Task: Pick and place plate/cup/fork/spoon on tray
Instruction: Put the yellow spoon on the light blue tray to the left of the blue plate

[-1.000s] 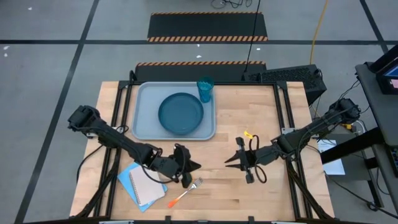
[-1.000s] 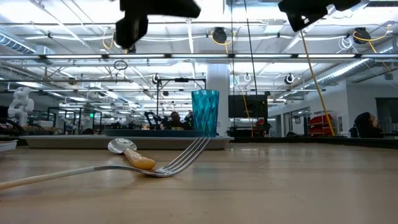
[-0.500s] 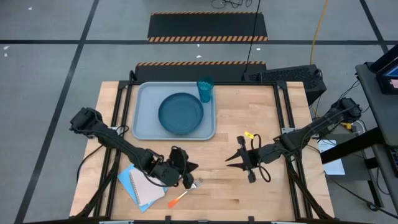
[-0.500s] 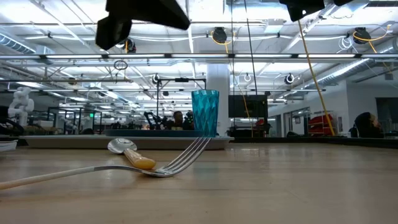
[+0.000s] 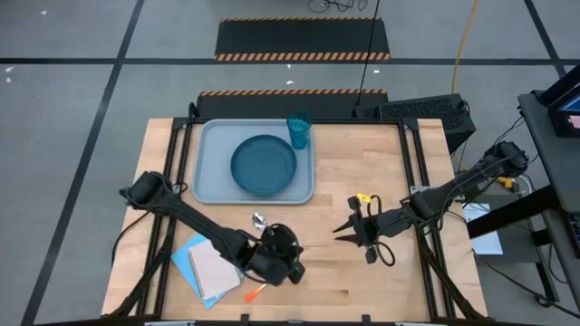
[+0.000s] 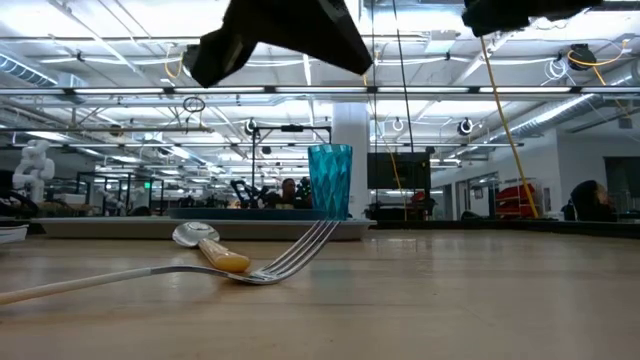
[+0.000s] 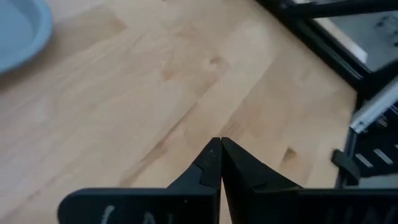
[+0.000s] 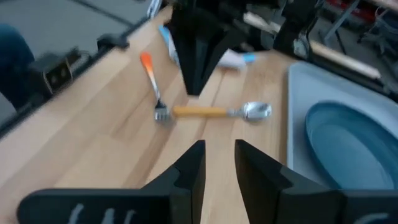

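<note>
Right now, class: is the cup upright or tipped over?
Upright. The cup stands on its base with its mouth up, at the tray's far corner beside the plate.

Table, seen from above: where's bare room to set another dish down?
The widest bare wood lies right of the tray, past the cup, down to the right hand. A smaller strip runs along the near edge, right of the left hand. Crowded: near left, with the notebook, fork and spoon by the left hand.
</note>
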